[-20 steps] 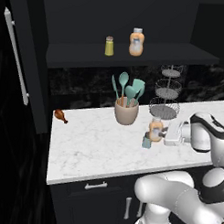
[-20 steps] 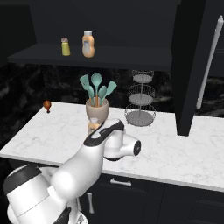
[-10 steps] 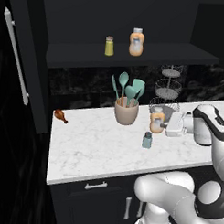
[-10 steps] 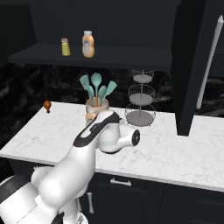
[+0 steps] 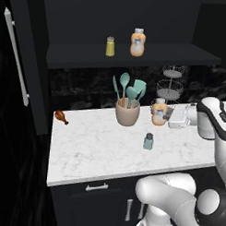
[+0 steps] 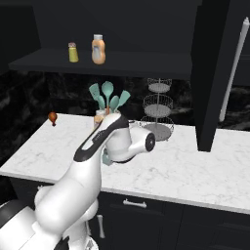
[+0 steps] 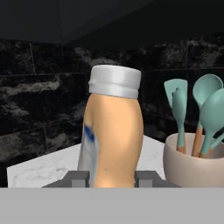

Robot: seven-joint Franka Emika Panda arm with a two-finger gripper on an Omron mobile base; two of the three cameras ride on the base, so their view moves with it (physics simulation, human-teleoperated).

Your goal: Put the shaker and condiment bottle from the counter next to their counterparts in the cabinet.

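Left base view: nothing's been put away yet. The shaker (image 5: 148,141) stands alone on the marble surface (image 5: 95,151), the condiment bottle (image 5: 158,112) is held above the counter near the utensil crock (image 5: 127,114) by the pincer (image 5: 167,117), and the yellow-green shaker (image 5: 110,46) and orange twin (image 5: 137,42) wait on the cabinet (image 5: 135,54) shelf. Right base view: the arm (image 6: 110,141) hides most of the bottle, only a sliver showing by the crock. Hand view: the bottle (image 7: 112,135) sits between the fingertips (image 7: 78,179), which look snug against it, so it's grasped and the lift is under way, but both placements are left.

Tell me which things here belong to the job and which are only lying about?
Job: orange bottle between the fingers, blue-grey shaker, marble counter, shelf pair: yellow-green shaker, second orange bottle.
Lying about: utensil crock, wire stand, drumstick.
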